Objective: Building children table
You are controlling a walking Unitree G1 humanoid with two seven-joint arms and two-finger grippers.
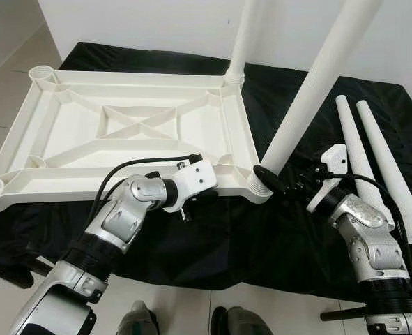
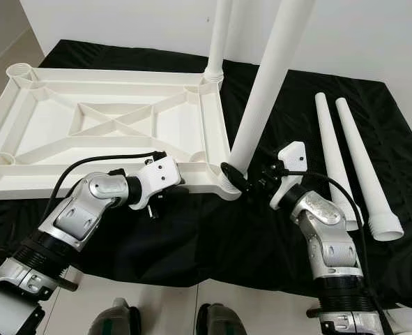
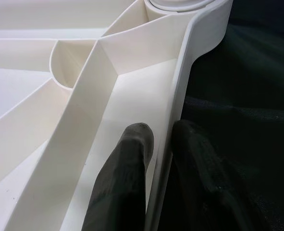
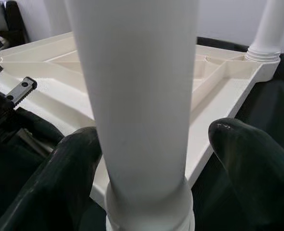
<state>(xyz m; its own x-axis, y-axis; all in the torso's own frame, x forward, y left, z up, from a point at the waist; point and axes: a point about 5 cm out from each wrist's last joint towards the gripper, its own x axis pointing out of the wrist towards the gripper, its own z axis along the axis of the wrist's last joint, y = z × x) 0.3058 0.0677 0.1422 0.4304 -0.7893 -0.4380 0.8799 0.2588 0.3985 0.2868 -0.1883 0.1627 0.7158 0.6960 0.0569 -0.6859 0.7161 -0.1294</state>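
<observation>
The white table top lies upside down on a black cloth. Two white legs stand in its right corner sockets: a far one and a near one. My left gripper is shut on the near rim of the table top, one finger inside the wall and one outside. My right gripper is open around the base of the near leg; one finger touches it, the other stands apart from it. In the head view that gripper sits at the near right corner.
Two loose white legs lie side by side on the cloth to the right of my right arm. A white wall rises just behind the cloth. My feet stand on the pale floor at the cloth's near edge.
</observation>
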